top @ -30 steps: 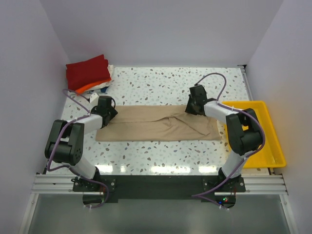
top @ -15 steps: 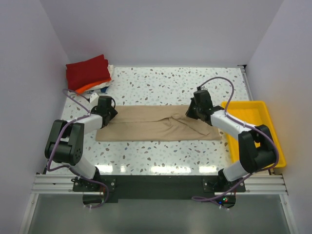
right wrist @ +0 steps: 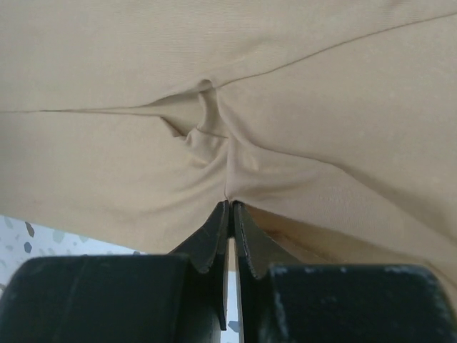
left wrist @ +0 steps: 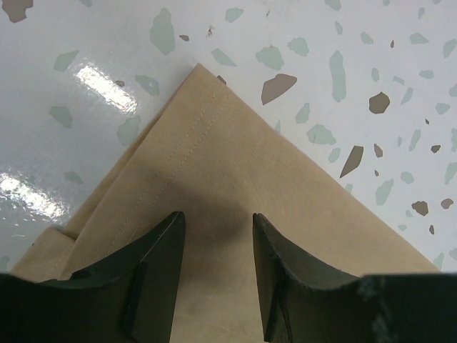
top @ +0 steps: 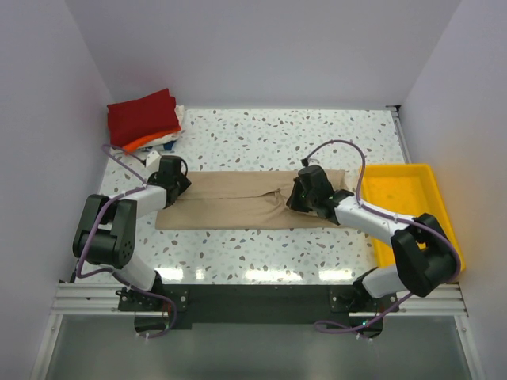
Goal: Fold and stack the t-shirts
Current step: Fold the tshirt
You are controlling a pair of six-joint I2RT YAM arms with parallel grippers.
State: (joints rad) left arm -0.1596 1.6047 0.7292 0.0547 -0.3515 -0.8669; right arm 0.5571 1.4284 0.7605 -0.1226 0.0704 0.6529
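The tan shirt (top: 230,206) lies flat on the table (top: 261,134) as a long band stretching leftward from the yellow tray (top: 404,198), its right end just beside the tray's near-left side, apparently laid out lengthwise so one end can be brought over the other. About a third of the way along from the tray, the right gripper (right wrist: 228,207) has its jaws pressed together on a small pinch of cloth, and creases fan out from that point. I take it this is the grip for carrying the tray-side end across. At the end farthest from the tray, the left gripper (left wrist: 218,236) hovers low over the hemmed corner with its jaws apart, holding nothing. It looks placed to pin or catch that corner. The right arm reaches low from its base in front of the tray, with its forearm slanting across the cloth. The left arm is bent sharply at the elbow, and its forearm points toward the cloth's left end. In the far left corner, well apart from the tray, the dark red shirt (top: 141,116) tops an orange shirt (top: 142,142) and a white shirt (top: 170,136), all folded.
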